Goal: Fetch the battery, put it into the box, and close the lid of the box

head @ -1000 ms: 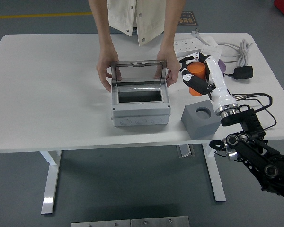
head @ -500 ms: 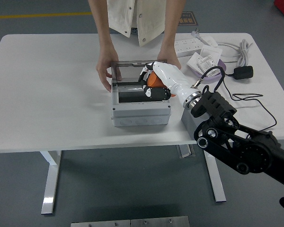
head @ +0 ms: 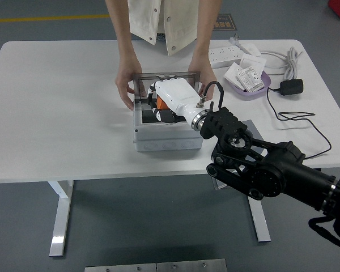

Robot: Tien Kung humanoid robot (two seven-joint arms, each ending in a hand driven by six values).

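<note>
Reaching into the box point(head: 158, 140) at frame centre — right hand point(head: 169, 101) curled around the battery point(head: 157, 102) — person's hands point(head: 124, 88) steadying the lid point(head: 165, 74).

No print is legible, even on the floor sign point(head: 224, 22).

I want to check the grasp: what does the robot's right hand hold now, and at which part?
The right hand holds the orange battery inside the open box. The hand covers most of it, so the exact place of the hold cannot be told.
</note>
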